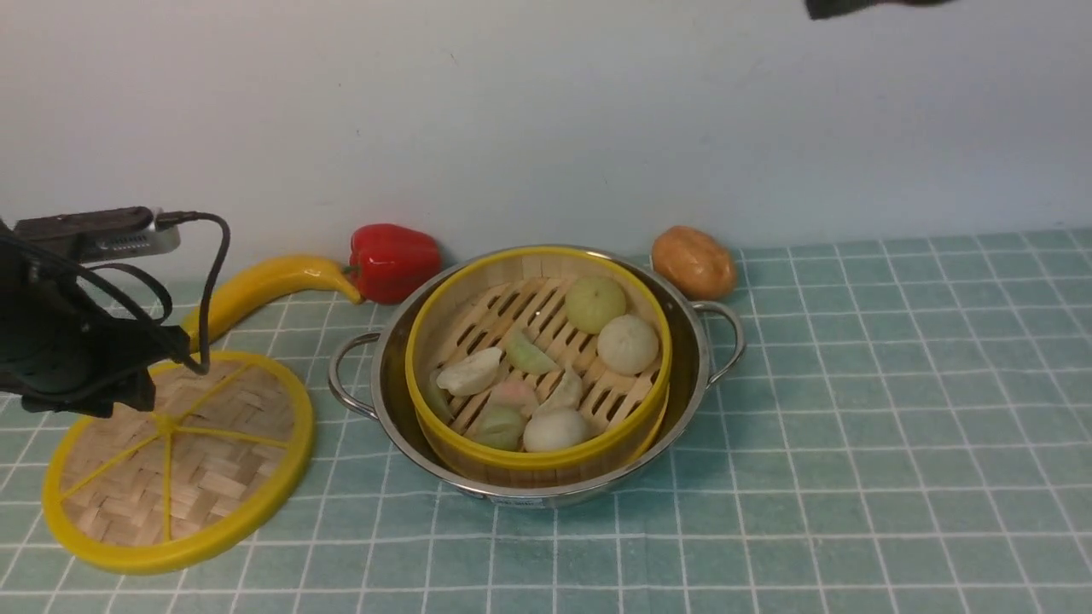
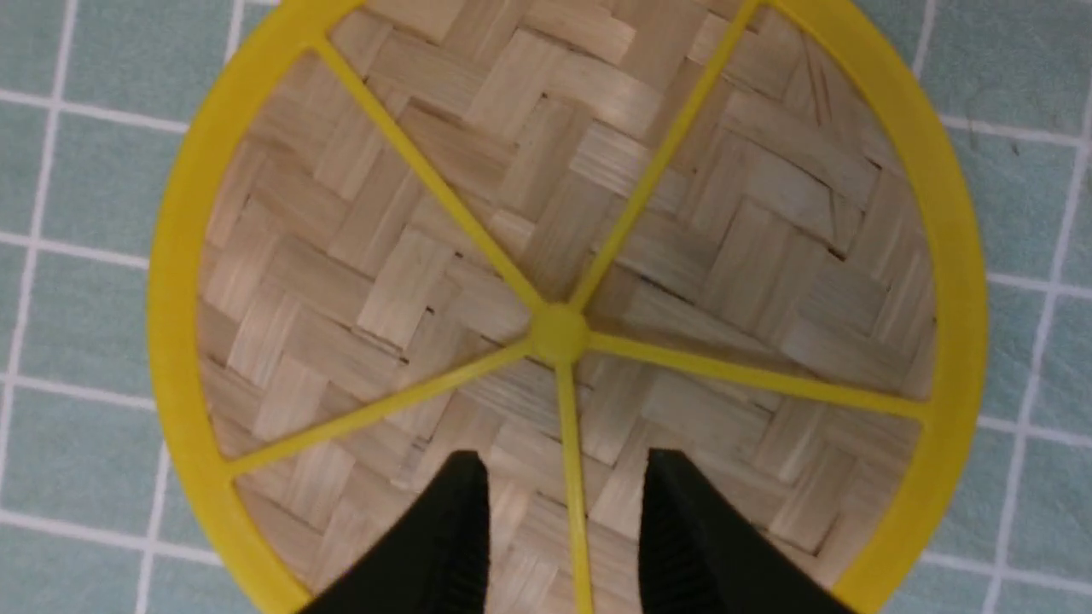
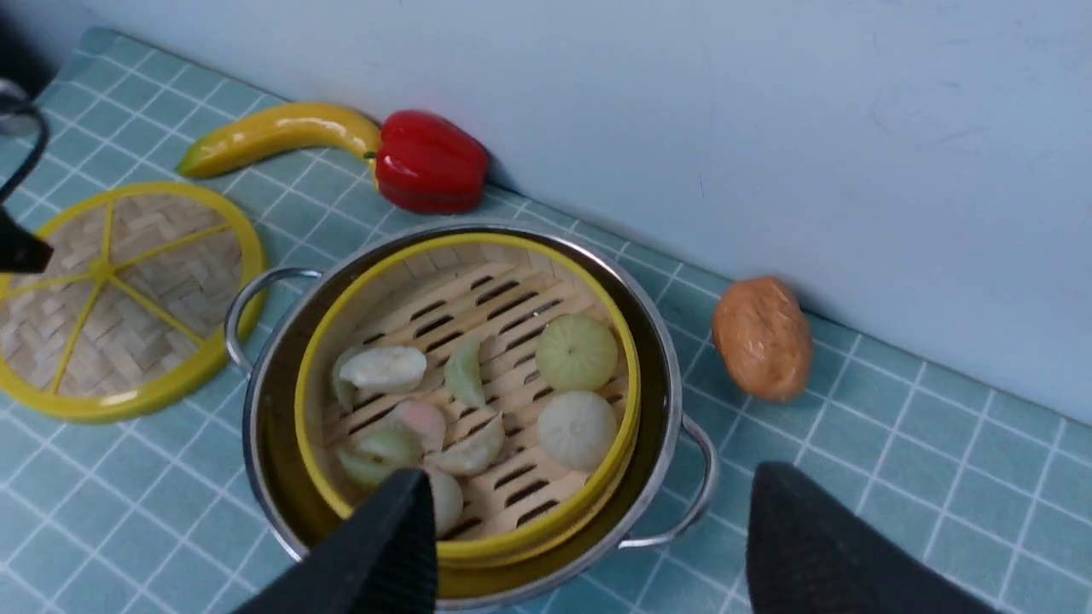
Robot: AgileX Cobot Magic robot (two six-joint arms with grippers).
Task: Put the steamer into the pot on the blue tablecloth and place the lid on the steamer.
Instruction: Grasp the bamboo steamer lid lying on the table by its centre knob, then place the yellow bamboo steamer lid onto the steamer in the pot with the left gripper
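The steamer [image 1: 512,315], a bamboo basket with yellow rims holding dumplings and buns, sits inside the shiny pot [image 1: 693,367] on the blue tablecloth [image 1: 853,426]. To the pot's left the lid [image 1: 205,460] lies flat on the cloth. My left gripper [image 2: 567,460] hovers over the lid [image 2: 725,213] near its hub, open, its fingers on either side of one yellow spoke without pinching it. My right gripper [image 3: 589,503] is open wide and empty, high above the pot's [image 3: 661,358] right side, with the steamer [image 3: 503,298] below it.
A yellow banana [image 1: 256,290], a red bell pepper [image 1: 392,260] and a brown potato [image 1: 693,260] lie along the white wall behind the pot. The left arm's body and cable [image 1: 68,341] cover the lid's far left edge. Part of the right arm [image 1: 870,7] shows at the top.
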